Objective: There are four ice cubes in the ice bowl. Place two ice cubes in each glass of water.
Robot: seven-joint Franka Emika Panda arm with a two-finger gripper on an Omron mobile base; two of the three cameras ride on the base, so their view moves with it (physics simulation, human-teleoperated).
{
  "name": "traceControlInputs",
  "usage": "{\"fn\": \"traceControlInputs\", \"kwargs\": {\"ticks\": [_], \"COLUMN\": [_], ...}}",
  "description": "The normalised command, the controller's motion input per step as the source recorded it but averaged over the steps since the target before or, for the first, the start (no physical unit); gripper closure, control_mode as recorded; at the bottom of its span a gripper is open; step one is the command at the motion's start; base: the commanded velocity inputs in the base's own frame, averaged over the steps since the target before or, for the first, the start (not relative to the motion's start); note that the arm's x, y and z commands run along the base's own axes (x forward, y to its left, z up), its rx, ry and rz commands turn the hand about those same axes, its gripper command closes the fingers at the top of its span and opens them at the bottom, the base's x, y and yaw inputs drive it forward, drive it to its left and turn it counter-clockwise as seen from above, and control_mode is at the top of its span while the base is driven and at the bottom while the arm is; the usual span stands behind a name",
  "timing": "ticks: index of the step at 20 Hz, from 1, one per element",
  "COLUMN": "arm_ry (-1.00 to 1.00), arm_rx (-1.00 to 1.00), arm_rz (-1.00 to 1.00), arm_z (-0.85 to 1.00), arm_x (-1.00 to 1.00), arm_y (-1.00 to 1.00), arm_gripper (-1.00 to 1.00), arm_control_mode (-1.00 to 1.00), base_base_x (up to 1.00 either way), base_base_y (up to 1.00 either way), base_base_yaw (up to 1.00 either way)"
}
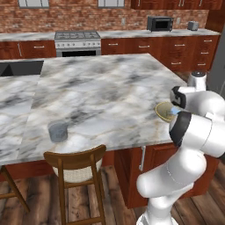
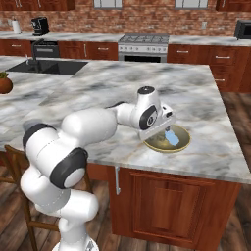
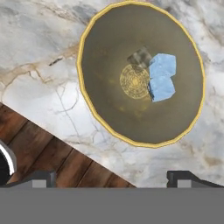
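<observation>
While the arm reaches over the near right corner of the marbled surface [image 1: 101,92], you see the tool [image 3: 112,177] hanging above the ice bowl [image 3: 100,109], its two dark fingertips [image 3: 43,177] set wide apart with nothing between them. In the hand view the bowl sits on the surface close to the edge, with the wooden floor [image 3: 48,153] showing beyond that edge. Two ice cubes [image 3: 162,76] lie touching each other in the bowl, just beside its patterned centre; a darker, greyish cube-like shape abuts them, and you cannot tell what it is. In the right base view the bowl [image 2: 182,142] rests below the hand, a pale blue cube [image 2: 172,138] visible inside it. In the left base view the bowl [image 1: 162,112] is partly hidden by the arm, and one glass of water [image 1: 58,131] stands upright well apart from it, near the front edge of the surface, above a wooden chair [image 1: 77,169]. An orange-brown pot [image 2: 5,84] with a green plant stands at the far left of the right base view.
</observation>
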Motion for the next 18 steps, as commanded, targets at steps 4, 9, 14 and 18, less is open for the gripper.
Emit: {"fn": "traceControlInputs", "kwargs": {"ticks": [4, 9, 14, 18], "arm_ry": [-0.02, -0.02, -0.03, -0.02], "arm_rx": [0.00, 0.00, 0.00, 0.02], "arm_rz": [0.00, 0.00, 0.00, 0.00], "arm_z": [-0.40, -0.22, -0.06, -0.05], "arm_x": [0.27, 0.27, 0.25, 0.23], "arm_y": [0.00, -0.02, -0.23, -0.33], "arm_gripper": [-1.00, -1.00, -1.00, -1.00], "arm_control_mode": [-1.00, -1.00, -1.00, -1.00], "base_base_x": [0.00, 0.00, 0.00, 0.00], "base_base_y": [0.00, 0.00, 0.00, 0.00], "base_base_yaw": [0.00, 0.00, 0.00, 0.00]}}
